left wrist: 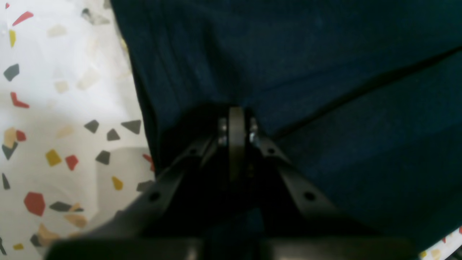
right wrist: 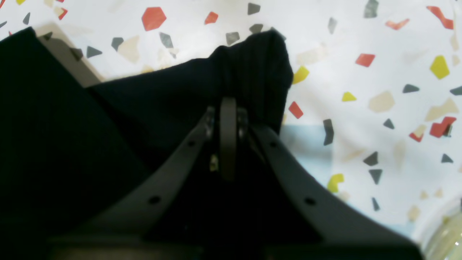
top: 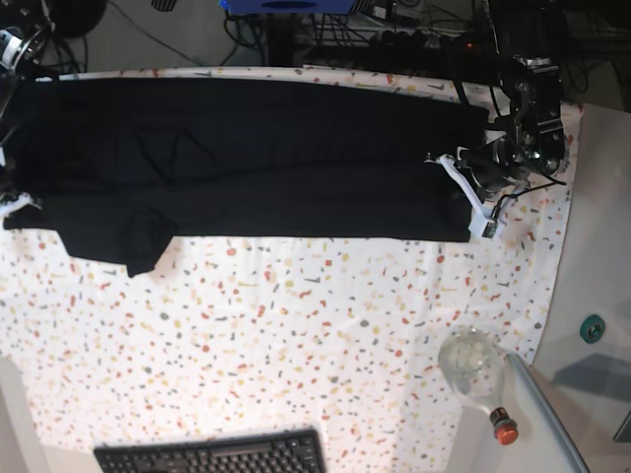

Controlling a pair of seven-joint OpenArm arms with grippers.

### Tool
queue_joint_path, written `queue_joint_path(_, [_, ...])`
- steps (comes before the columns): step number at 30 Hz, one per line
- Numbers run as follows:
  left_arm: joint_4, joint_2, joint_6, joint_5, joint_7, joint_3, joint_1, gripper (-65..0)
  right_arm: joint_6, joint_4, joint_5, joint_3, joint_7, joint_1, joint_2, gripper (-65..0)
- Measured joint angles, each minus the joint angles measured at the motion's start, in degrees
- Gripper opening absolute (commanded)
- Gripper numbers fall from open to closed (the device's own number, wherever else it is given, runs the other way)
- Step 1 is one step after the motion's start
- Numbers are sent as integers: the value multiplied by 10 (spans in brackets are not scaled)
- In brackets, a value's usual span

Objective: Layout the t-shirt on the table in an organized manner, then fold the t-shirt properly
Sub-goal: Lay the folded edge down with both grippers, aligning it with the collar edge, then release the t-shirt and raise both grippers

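Note:
The black t-shirt [top: 246,168] lies stretched in a long band across the far part of the speckled table [top: 296,335], with a sleeve hanging down at the left. In the base view my left gripper [top: 465,187] sits at the shirt's right end. The left wrist view shows that gripper [left wrist: 236,113] shut on the t-shirt [left wrist: 288,65], the cloth pulled into folds at the fingertips. My right gripper [right wrist: 228,103] is shut on a bunched corner of the t-shirt [right wrist: 252,65], just above the table [right wrist: 379,72]. In the base view it is mostly cut off at the left edge.
A black keyboard [top: 212,455] lies at the table's near edge. A clear bottle with a red cap [top: 475,370] rests at the near right corner, beside a grey surface with a teal object [top: 592,328]. Cables and equipment stand behind the table's far edge.

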Motion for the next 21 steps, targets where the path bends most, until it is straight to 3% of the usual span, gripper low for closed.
queue_joint_path(3, [39, 3, 0, 15, 30, -1, 8, -650, -5, 130, -2, 1, -36, -26, -31, -650])
queue_joint_path(7, [102, 11, -5, 12, 45, -50, 19, -650, 1, 304, 7, -10, -73, -47, -86, -650])
queue_joint_path(8, [116, 11, -5, 13, 62, -61, 18, -650, 2, 311, 8, -25, -90, -42, -90, -620])
queue_joint_path(10, [135, 10, -5, 14, 85, -81, 18, -650, 2, 294, 3, -65, -151, -20, -86, -420])
queue_joint_path(12, [143, 12, -5, 14, 96, -103, 21, -650, 2, 252, 6, -97, -155, 6, -80, -236])
queue_joint_path(13, [144, 12, -5, 14, 97, -114, 24, -650, 2, 230, 8, -107, -148, 18, -77, -206])
queue_joint_path(17, [134, 3, -33, 15, 103, -168, 27, -650, 24, 141, 3, -116, -118, 43, -73, -273])
queue_joint_path(21, [112, -10, -87, 15, 103, -208, 35, -650, 26, 99, 0, -118, -115, 58, -74, -276])
